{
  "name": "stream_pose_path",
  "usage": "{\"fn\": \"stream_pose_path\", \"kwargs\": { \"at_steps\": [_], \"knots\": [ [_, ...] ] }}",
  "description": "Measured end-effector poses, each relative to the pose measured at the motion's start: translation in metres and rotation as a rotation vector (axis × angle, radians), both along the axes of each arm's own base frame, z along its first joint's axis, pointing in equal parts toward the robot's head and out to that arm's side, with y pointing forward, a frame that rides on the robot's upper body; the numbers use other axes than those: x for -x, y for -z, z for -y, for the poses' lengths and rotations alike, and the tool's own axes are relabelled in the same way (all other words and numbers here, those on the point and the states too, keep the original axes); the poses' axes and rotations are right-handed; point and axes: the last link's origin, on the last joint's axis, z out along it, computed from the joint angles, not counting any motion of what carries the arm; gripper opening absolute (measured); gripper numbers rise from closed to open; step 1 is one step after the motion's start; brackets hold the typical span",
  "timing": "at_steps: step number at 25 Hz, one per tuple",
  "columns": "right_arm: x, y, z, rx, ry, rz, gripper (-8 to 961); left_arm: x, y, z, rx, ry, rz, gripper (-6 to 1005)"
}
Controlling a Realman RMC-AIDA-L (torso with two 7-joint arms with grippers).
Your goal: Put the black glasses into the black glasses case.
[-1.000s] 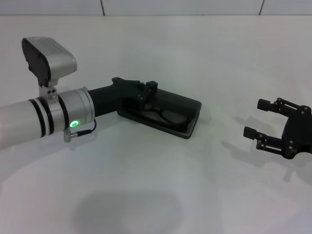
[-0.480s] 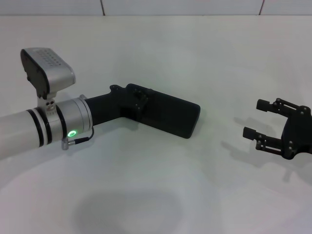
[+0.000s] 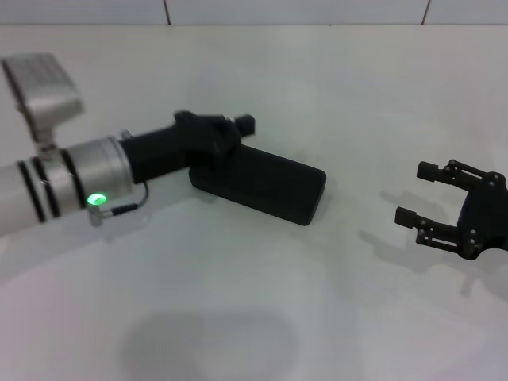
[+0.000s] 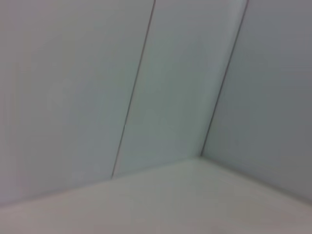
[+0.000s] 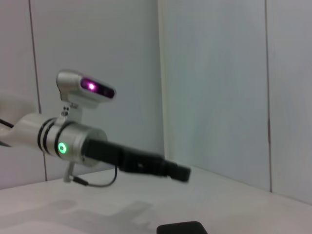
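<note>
The black glasses case (image 3: 266,184) lies shut on the white bench (image 3: 262,317), just left of centre in the head view, its long axis slanting from the upper left down toward the lower right. No glasses show outside it. The left gripper (image 3: 230,131) hangs over the case's upper-left end, reaching in from the left edge of the frame; whether it touches the lid cannot be told, but its fingers are closed. In the right wrist view the same left arm stretches above a dark corner of the case at the bottom edge. The right gripper (image 3: 419,193) sits at the right edge of the head view, well apart from the case, its fingers (image 3: 429,169) spread wide and holding nothing.
</note>
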Motion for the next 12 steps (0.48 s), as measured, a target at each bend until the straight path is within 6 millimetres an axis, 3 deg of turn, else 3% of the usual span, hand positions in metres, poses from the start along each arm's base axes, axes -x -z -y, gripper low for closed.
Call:
{"fn": "stream_pose_path", "kwargs": {
  "at_steps": [7,12],
  "knots": [
    [0.008,-0.002,0.0,0.016,-0.048,-0.02,767,-0.001,-0.039,0.012,0.048,0.165,0.037,52],
    [0.011,-0.002,0.0,0.024,-0.059,-0.024,767,0.005,-0.048,0.021,0.085,0.227,0.006,54]
  ]
}}
